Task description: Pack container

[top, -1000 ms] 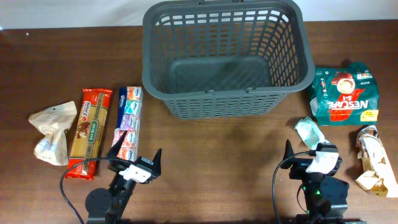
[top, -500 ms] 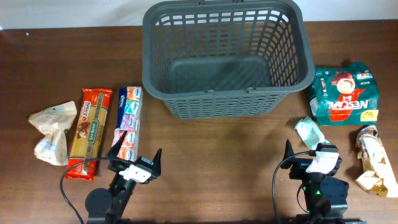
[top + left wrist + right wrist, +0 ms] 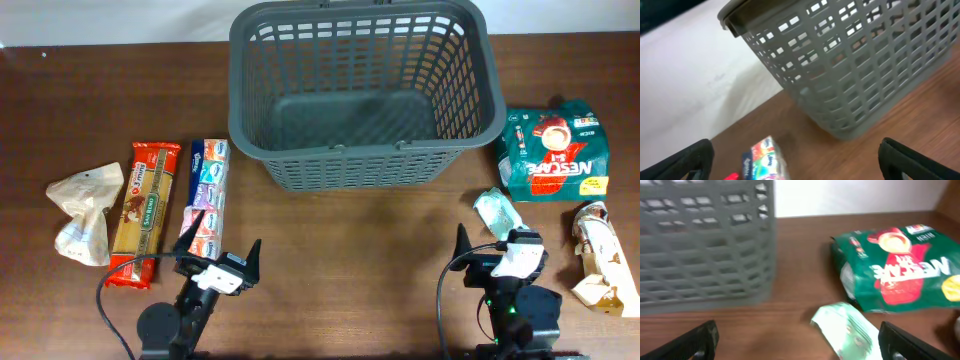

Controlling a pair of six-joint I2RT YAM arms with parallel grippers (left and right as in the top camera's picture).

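Note:
The dark grey lattice basket (image 3: 350, 165) stands empty at the back middle of the table. It fills the upper part of the left wrist view (image 3: 855, 65) and the left of the right wrist view (image 3: 700, 245). My left gripper (image 3: 220, 258) is open and empty at the front left, with a colourful tissue pack (image 3: 205, 197) just ahead of it (image 3: 767, 160). My right gripper (image 3: 497, 248) is open and empty at the front right. A small pale green packet (image 3: 497, 210) lies just ahead of it (image 3: 850, 332). A green Nescafe bag (image 3: 552, 150) lies right of the basket (image 3: 900, 270).
A red pasta packet (image 3: 145, 212) and a crumpled beige bag (image 3: 85, 210) lie left of the tissue pack. A white and brown wrapper (image 3: 600, 255) lies at the right edge. Bare wood shows between the two grippers and in front of the basket.

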